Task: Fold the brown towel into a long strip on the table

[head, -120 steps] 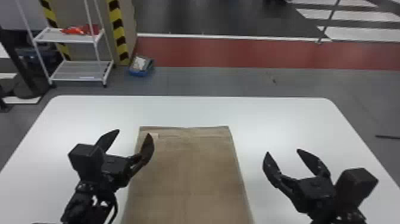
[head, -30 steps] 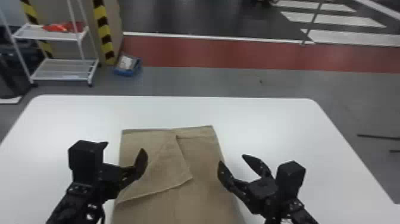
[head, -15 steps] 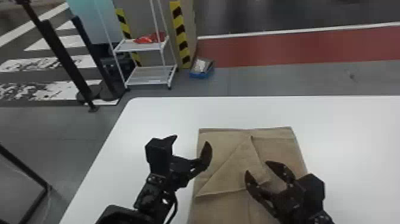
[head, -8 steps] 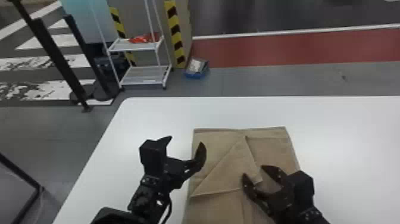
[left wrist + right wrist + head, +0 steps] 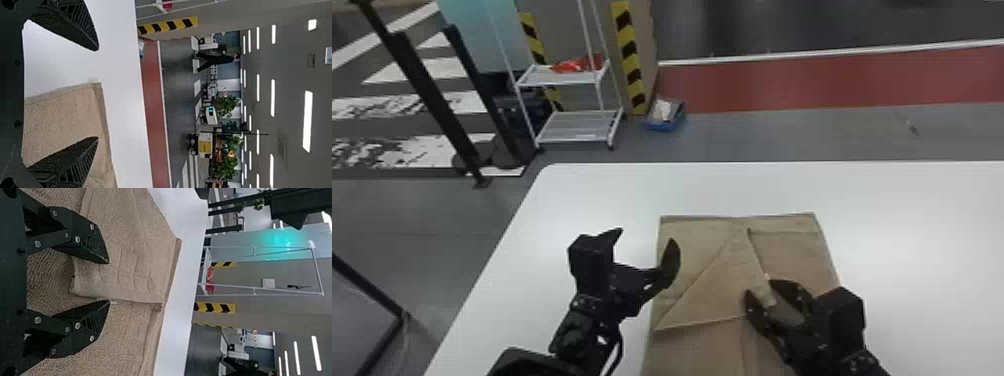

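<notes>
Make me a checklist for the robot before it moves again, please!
1. Brown towel on the table: ok.
2. Left gripper open and empty: ok.
3. Right gripper open, with part of the folded-over flap between its fingers: ok.
4. Flap pinched tight: not ok, those fingers stand apart.
5. Flap folded straight: not ok, it lies slanted.
6. No wrinkles under the flap: cannot tell, the cloth covers them.
</notes>
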